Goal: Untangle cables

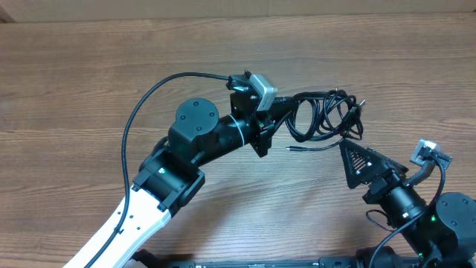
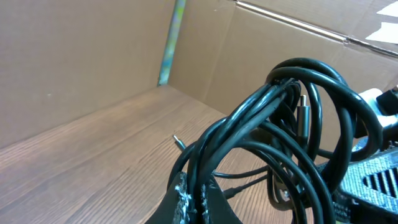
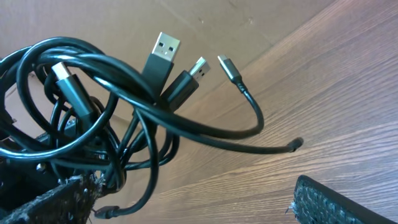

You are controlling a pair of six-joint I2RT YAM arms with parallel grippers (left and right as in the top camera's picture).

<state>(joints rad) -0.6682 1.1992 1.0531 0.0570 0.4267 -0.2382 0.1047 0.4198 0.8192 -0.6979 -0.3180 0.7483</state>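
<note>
**Left jaws pinch the knot; right jaws wait wide**

The left gripper [image 1: 281,112] is closed tight on the cables [image 1: 327,115], which hang as a looped knot just beyond its fingertips, seemingly lifted off the table [image 1: 111,67]; the right gripper [image 1: 363,158] stands fully spread and empty, near the far side of the bundle, touching nothing that I can see; one loose end [image 1: 311,147] trails out of the knot toward the space in front of the right jaws.

The step in hand looks like choosing a strand to draw out; it would go best if the right jaws closed on one free cord near its plug, not on a loop, and drew it away from the left jaws along the cord's own line, slowly, so that crossings slide rather than cinch; the left pinch should serve as a firm anchor.

Only the overhead view shows both arms and the trailing end; the right wrist view shows the plugs [image 3: 163,50] most clearly, three silver tips fanned side by side above its jaws; only the left wrist view shows several strands squeezed together between the left fingers [image 2: 174,208].
</note>
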